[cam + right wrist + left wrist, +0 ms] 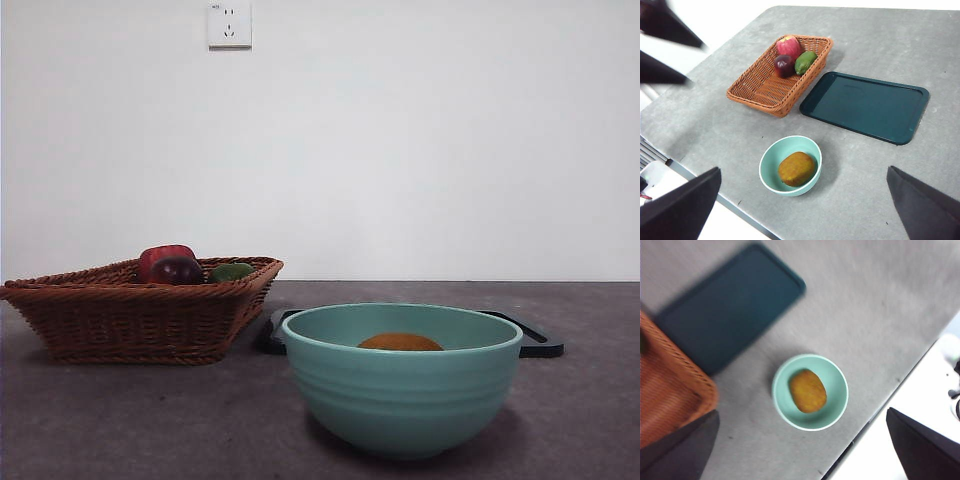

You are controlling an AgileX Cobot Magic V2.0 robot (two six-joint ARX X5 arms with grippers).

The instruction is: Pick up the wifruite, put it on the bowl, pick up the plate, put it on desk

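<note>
No text, label, brand or number can be read anywhere; the wall socket (229, 24) carries a tiny dark mark at its upper corner (too small to make out); the bowl (402, 385), basket (140, 310) and tray (865, 106) bear no lettering.

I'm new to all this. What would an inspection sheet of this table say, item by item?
Surface: grey desk, nothing spilled.
Job's things: orange fruit lies inside the bowl; dark tray flat on the desk, beside the basket.
Clutter: wicker basket holding a red apple, a dark fruit and a green fruit.
Grippers: left gripper and right gripper both open, high above the desk, holding nothing.
Cables: nothing seen.
Surroundings: white wall, one wall socket.
</note>
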